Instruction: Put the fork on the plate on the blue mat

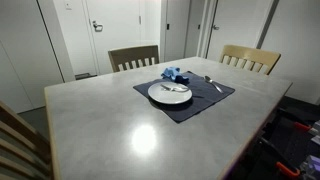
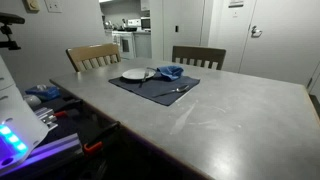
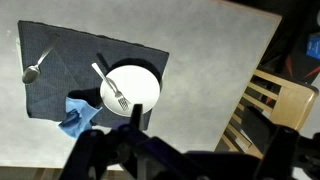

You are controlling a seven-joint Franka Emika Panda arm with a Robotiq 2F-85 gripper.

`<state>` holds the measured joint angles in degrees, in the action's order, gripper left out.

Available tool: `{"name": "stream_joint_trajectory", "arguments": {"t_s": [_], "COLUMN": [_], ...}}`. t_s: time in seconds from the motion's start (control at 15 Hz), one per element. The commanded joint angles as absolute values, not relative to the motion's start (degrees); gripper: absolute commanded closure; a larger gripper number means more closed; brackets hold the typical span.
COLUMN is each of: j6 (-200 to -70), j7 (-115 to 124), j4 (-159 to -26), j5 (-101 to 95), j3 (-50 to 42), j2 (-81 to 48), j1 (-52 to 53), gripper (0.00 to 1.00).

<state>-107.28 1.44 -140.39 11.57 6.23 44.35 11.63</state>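
The fork [image 3: 112, 88] lies on the white plate [image 3: 130, 88], which sits on the dark blue mat [image 3: 60, 60]. In both exterior views the plate [image 1: 170, 93] [image 2: 136, 74] rests on the mat [image 1: 195, 103] [image 2: 150, 88], and the fork [image 1: 173, 89] shows on it. My gripper [image 3: 195, 122] appears only in the wrist view, as dark blurred fingers at the bottom, high above the table and to the right of the plate. The fingers are apart with only bare table between them. The arm's white base shows at the left edge of the second exterior view.
A spoon [image 3: 38, 68] [image 1: 213, 84] [image 2: 172, 92] and a crumpled blue cloth [image 3: 76, 117] [image 1: 175, 74] [image 2: 170, 71] also lie on the mat. Wooden chairs [image 1: 133, 57] [image 1: 250, 58] [image 3: 275, 100] stand at the table's [image 1: 110, 130] edges.
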Motion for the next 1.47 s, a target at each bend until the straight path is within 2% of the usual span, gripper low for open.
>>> {"name": "stream_joint_trajectory", "arguments": {"t_s": [0.0,1.2,1.4], "j6": [-107.11,-107.11,-108.86], "j7": [1.1,1.1,1.33], "j4": [-140.26,-140.26,-138.59], "j5": [11.95,11.95,6.38], "j3": [6.69,6.69,10.71], "j2": [44.35,44.35,42.23], "j1": [10.99,10.99,10.45], "gripper": [0.0,0.0,0.0]}}
